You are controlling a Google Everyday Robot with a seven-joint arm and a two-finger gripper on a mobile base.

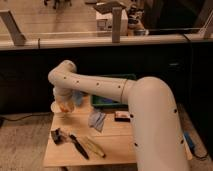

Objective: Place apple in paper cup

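white arm (pixel 95 86) reaches leftward, bends sharply at the wrist, pincer (pixel 64 103) pointing down below it

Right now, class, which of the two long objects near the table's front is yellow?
The right-hand, banana-like object; the tool beside it is black. The claw hangs over the back-left of the table.

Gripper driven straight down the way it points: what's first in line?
Probably the small white-cream paper cup at the left rear corner of the wooden table; the gripper points down just above it, round orange-yellow apple at its tip. Depth unclear.
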